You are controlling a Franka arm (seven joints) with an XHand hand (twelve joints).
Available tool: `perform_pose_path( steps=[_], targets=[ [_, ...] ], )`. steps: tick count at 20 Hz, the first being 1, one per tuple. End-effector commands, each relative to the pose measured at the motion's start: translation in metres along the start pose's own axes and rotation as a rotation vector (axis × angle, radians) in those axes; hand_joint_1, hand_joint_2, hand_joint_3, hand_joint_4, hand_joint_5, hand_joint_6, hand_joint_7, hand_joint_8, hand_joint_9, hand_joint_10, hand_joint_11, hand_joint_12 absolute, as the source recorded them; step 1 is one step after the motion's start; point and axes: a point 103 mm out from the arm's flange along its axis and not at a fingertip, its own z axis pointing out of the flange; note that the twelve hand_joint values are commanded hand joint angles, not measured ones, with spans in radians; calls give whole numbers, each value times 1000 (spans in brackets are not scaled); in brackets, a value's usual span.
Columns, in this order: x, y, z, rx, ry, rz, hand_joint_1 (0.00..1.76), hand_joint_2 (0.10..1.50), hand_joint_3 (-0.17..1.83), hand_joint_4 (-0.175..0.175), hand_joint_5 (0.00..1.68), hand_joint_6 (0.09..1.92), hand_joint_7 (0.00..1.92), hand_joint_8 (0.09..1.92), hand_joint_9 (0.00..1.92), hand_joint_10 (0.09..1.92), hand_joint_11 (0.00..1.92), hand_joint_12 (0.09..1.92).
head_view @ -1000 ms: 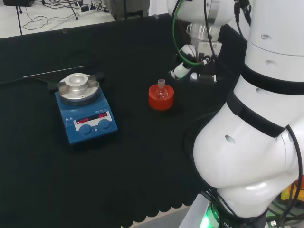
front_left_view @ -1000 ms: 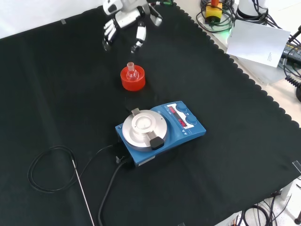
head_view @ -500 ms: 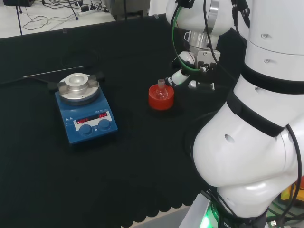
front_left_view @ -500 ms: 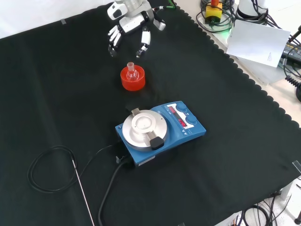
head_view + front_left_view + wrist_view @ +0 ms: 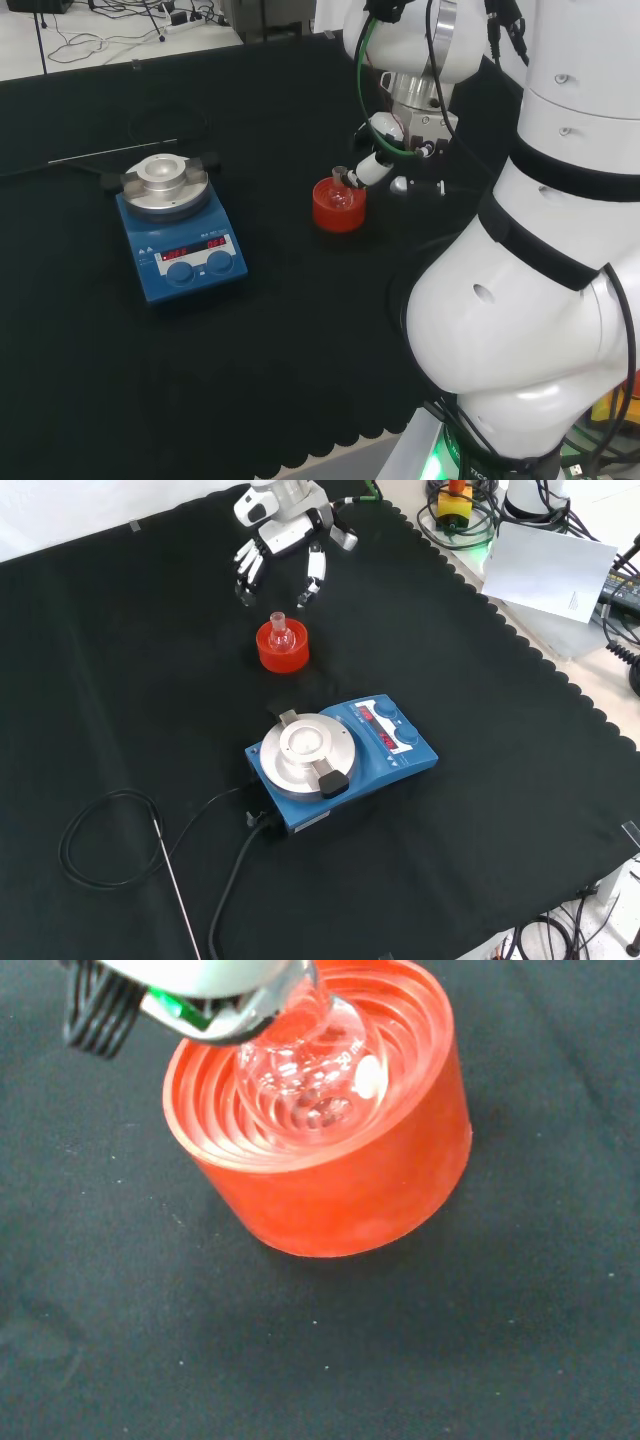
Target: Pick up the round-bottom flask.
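Front view: your hand [image 5: 283, 542] hangs just beyond the round-bottom flask [image 5: 281, 634] — fingers spread, nothing in them.
Nearest you there, the thin metal rod [image 5: 178, 891] and the looped black cable [image 5: 95, 832] lie on the black cloth [image 5: 500, 810]; next comes the blue hotplate [image 5: 340, 757] with its round metal top. Just past it, the clear flask sits upright in the red ribbed stand [image 5: 282, 650], neck up. Beyond that, the fingers [image 5: 314, 580] point down toward the cloth, short of the glass. In the head view, one fingertip [image 5: 356, 179] is right beside the flask's neck — you can't tell whether it touches.
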Motion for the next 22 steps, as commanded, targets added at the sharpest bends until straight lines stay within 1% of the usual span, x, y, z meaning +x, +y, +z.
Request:
perform_pose_path(
  steps=[1,5,10,14,19,22],
  targets=[
    [4,9,8,-5,-5,-7,936,587,646,-53,635,218,361,718,535,672,242,1368],
    [7,16,15,6,-5,-8,942,582,656,-54,637,249,373,720,543,668,251,1367],
    [12,23,21,5,-12,-18,946,573,676,-57,563,466,375,725,548,665,258,1370],
    [16,25,24,-14,-18,-26,951,573,678,-57,542,531,374,729,549,668,262,1366],
    [17,26,23,-43,-35,-23,985,579,678,-61,609,614,374,732,554,670,276,1360],
    [17,26,23,-45,-38,-23,993,582,677,-64,657,662,379,735,559,671,285,1359]
  ],
)
